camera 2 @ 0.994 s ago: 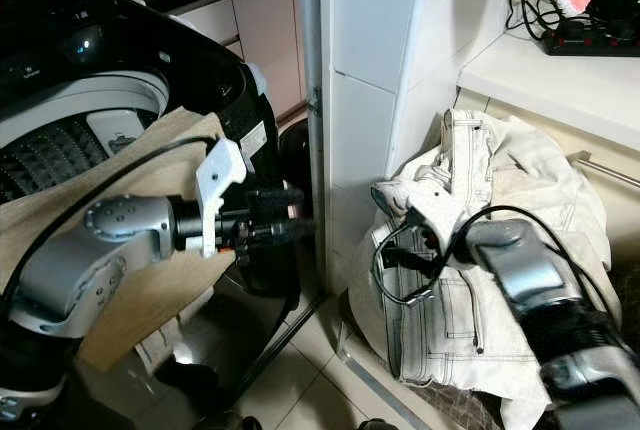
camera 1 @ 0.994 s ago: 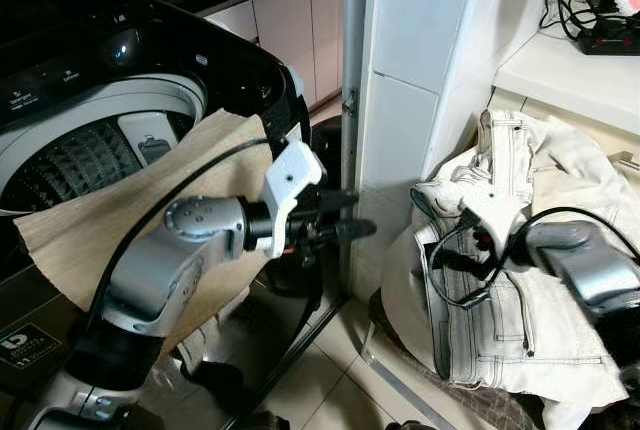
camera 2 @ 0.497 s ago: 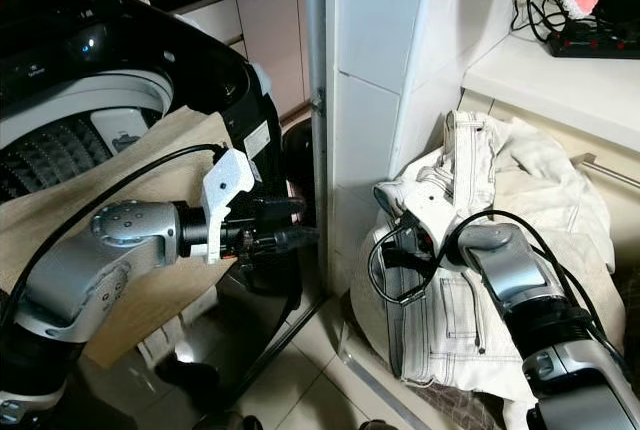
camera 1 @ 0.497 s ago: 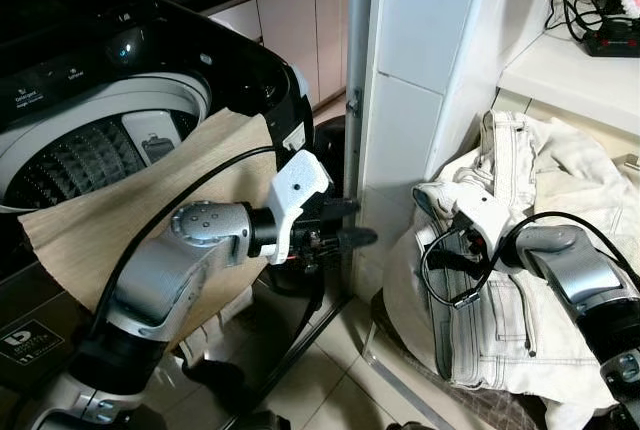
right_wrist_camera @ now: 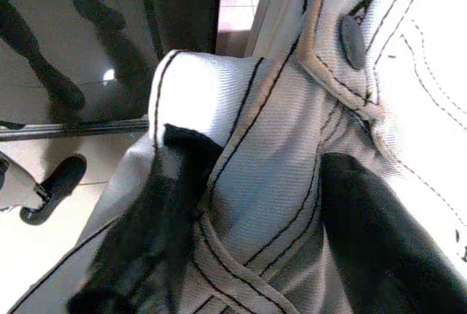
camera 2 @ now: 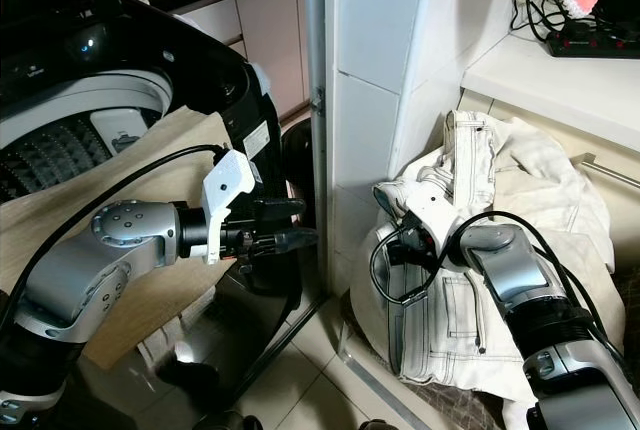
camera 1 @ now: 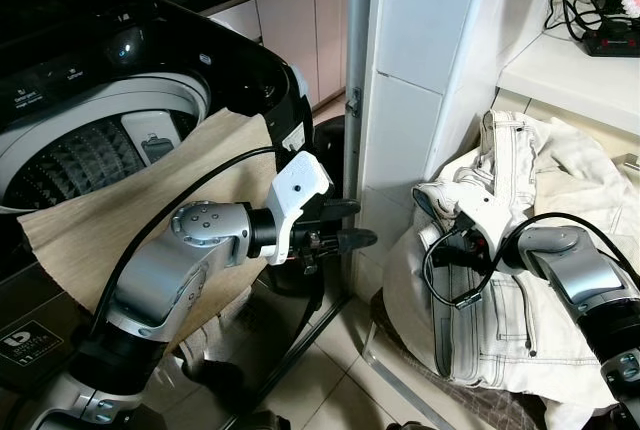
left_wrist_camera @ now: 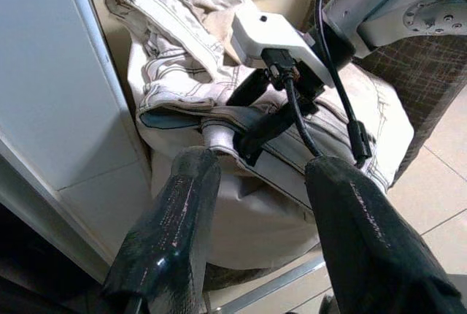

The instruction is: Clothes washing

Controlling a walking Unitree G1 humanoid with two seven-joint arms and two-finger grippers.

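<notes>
From my head cameras, the jeans (camera 1: 520, 250) sit heaped on a seat (camera 1: 470, 395) on my right, against the tiled pillar (camera 1: 410, 100), with their waistband standing up and the legs running down toward the floor. My right gripper (camera 1: 448, 242) is already at the near edge of that heap, forearm reaching in from the right, elbow low, so this arm is plainly the closer one. My left gripper (camera 1: 352, 225) hovers in front of the pillar, pointing across at the jeans, well short of them, with its fingers spread and nothing between them. Behind my left arm a tan cloth (camera 1: 120, 220) hangs over the rim of the washer (camera 1: 150, 70), whose drum lies open on my left. In the left wrist view, my right gripper's fingers straddle a rolled fold of the jeans (left_wrist_camera: 219, 135). In the right wrist view, a seamed band of denim (right_wrist_camera: 270, 175) runs between my two fingers (right_wrist_camera: 372, 241); they look to be closing on it, though I cannot be sure how firm the pinch is.
</notes>
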